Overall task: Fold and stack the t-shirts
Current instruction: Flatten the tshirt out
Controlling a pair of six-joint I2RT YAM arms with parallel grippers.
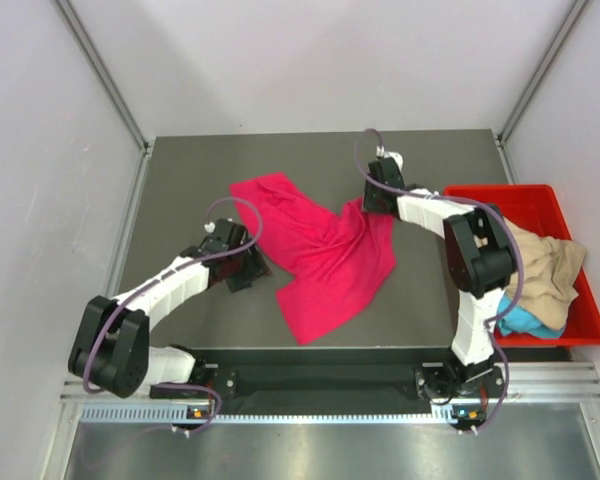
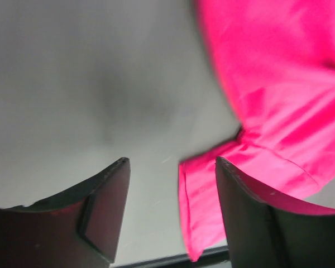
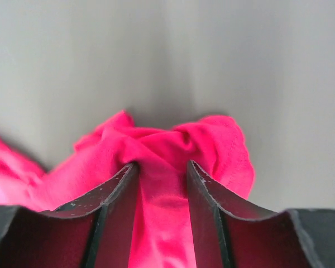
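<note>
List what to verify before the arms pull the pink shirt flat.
1. Right gripper clamped on pink t-shirt: not ok, its fingers are still part open over the bunched cloth.
2. Left gripper gripping the shirt: not ok, it is open and the hem lies loose between the fingers.
3. Shirt lying flat: not ok, rumpled.
4. Tan shirt and turquoise shirt inside red bin: ok.
5. Right grip holds one layer only: cannot tell yet.

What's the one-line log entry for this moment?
right gripper: part open, at pink shirt | left gripper: open, by shirt edge | bin: tan shirt, blue shirt
</note>
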